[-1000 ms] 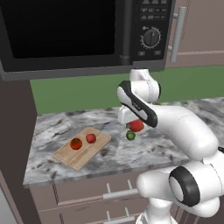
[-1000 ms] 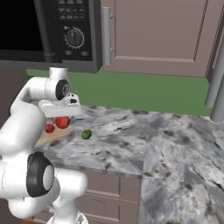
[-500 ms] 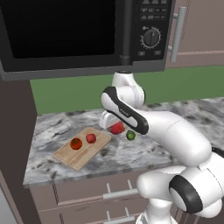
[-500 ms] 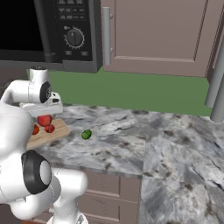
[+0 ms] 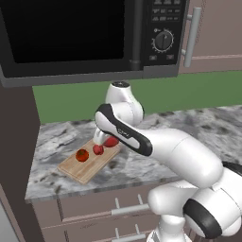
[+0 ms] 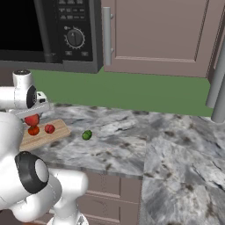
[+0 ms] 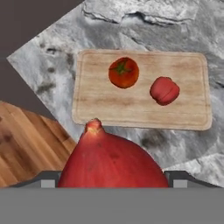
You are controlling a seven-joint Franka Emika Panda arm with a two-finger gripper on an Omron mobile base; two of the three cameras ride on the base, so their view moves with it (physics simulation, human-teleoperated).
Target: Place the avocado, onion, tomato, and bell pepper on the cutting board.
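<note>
The claw (image 7: 112, 183) grips the red onion (image 7: 111, 159) above the board (image 7: 188, 114) — presumably to set it beside the tomato (image 7: 124, 72) and pepper (image 7: 164, 90) lying there. The avocado (image 6: 87, 135) waits on the bench (image 6: 176, 149) — well apart.

The cutting board (image 7: 100, 105) is light tan with fine wood grain. At its middle, the tomato (image 7: 124, 72) is orange-red with a dark green stem star. The bell pepper (image 7: 164, 90) is a plain, duller red. The onion (image 7: 111, 159) is deep red with faint darker streaks. The avocado (image 6: 87, 135) is dark green. The counter (image 6: 167, 145) is grey-and-white marble, veined dark. The wall strip (image 6: 145, 92) is flat green.
</note>
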